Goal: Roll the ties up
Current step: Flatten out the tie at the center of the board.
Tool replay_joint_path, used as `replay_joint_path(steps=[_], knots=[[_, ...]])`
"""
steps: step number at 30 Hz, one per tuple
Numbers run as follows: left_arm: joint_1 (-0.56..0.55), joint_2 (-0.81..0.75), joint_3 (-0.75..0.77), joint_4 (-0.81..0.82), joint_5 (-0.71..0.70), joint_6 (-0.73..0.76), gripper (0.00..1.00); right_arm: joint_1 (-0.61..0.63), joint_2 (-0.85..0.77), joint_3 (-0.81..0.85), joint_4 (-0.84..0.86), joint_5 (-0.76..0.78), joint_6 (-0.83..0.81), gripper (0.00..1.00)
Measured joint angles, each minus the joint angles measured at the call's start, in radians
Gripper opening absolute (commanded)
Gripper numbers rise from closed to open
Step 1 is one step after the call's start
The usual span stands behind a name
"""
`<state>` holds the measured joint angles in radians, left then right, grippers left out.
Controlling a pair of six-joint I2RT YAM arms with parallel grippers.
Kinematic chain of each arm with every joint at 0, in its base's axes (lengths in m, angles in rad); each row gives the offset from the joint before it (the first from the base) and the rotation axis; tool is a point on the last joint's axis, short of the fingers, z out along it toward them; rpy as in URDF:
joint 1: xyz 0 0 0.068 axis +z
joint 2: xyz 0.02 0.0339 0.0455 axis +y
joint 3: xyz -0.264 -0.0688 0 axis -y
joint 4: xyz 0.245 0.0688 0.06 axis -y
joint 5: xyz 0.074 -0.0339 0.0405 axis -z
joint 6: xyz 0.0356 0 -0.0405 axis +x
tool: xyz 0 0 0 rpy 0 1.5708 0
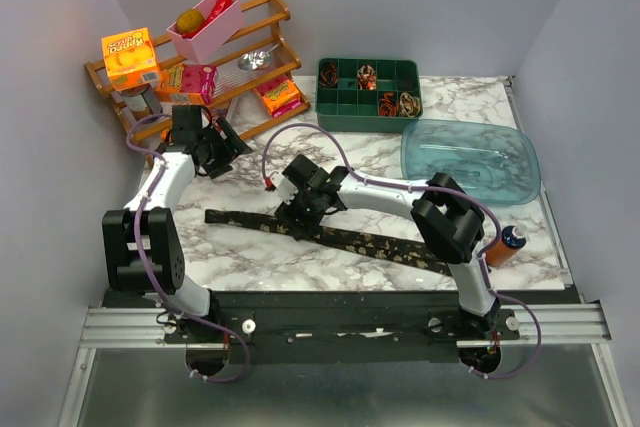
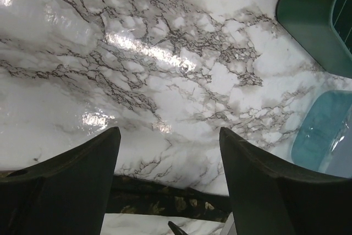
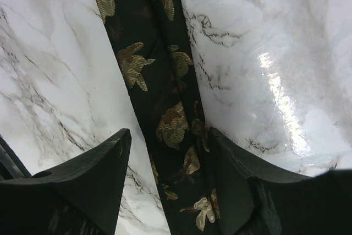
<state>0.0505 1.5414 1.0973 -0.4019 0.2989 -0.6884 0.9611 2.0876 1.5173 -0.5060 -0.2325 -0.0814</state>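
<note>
At the near right corner of the marble table (image 1: pixel 250 259), an orange bottle (image 1: pixel 506 244) stands beside the right arm's base. The unrolled tie (image 1: pixel 380 244), dark with gold leaf shapes, lies flat and slantwise across the front of the table, its left end nearer the middle and its right end close to the bottle. The right gripper (image 3: pixel 169 134) is low over the left part of the tie, its fingers (image 3: pixel 93 180) spread so the fabric runs between them. I cannot tell whether they touch the fabric.

Further back and to the left, the left gripper (image 2: pixel 169 136) hangs over bare marble with its jaws wide and nothing in them. The tie's edge shows just below it in the left wrist view.

Behind on the right lies a clear blue lid (image 1: pixel 470 159), just beside the green tray (image 1: pixel 345 115). Three coiled ties (image 1: pixel 387 104) sit in the tray's compartments, one in the back row and two side by side in front of it.

At the far left, a wooden rack (image 1: pixel 268 5) holds an orange carton (image 1: pixel 130 57) and a pink bin (image 1: pixel 205 32).
</note>
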Motion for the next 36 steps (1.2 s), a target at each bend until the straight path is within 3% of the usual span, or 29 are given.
replay_joint_path(steps=[5,9,16,21,26,36], knots=[[0.0,-0.003,-0.053,0.09,0.0,0.006,0.79,0.0,0.0,-0.005,0.014,0.019,0.034,0.65],[-0.003,-0.048,-0.217,0.201,-0.013,-0.018,0.78,0.0,-0.019,-0.045,0.058,0.034,0.057,0.66],[-0.009,-0.34,-0.516,0.259,-0.164,-0.059,0.79,0.002,-0.085,-0.158,0.153,0.095,0.116,0.73],[-0.009,-0.486,-0.536,0.269,-0.298,-0.055,0.8,0.006,-0.087,-0.156,0.153,0.128,0.135,0.75],[-0.009,-0.469,-0.532,0.23,-0.423,-0.037,0.76,0.006,-0.086,-0.138,0.121,0.139,0.144,0.75],[0.058,-0.476,-0.615,0.236,-0.473,-0.036,0.73,0.006,-0.103,-0.027,0.093,0.061,0.179,0.69]])
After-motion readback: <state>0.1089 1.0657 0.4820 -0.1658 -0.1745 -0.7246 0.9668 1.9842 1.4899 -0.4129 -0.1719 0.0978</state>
